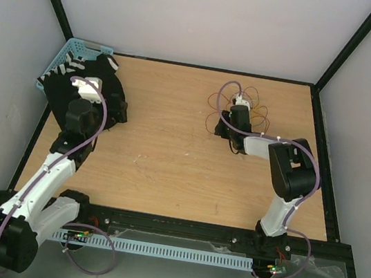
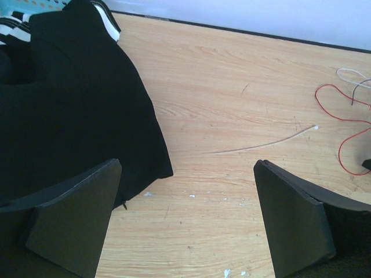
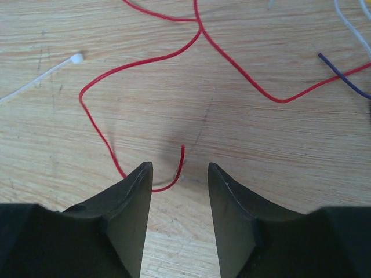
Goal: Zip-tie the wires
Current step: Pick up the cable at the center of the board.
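My right gripper (image 3: 178,168) is low over the table (image 1: 170,151), jaws partly apart, gripping nothing. The hooked end of one red strand lies in the gap between them and touches neither finger, as far as I can tell. That strand belongs to the wires (image 3: 145,60), a loose tangle spread around this gripper on the far right of the table. They look nearly weightless, soft and springy. I expect a single strand to slip or curl away under a pinch, and one tail caught alone would not gather the bunch. I would rather take hold where several strands cross.

The zip tie (image 3: 40,78) lies flat on the wood just left of the wires, apart from them, its small head nearest the red loop. It looks thin, light and slick, and stiffer than the wires. Lying flush, it will be hard to get under, so I judge the head end the best place to take it.

My left gripper (image 2: 188,165) hangs wide open and empty, well apart, near the blue basket (image 1: 80,50).
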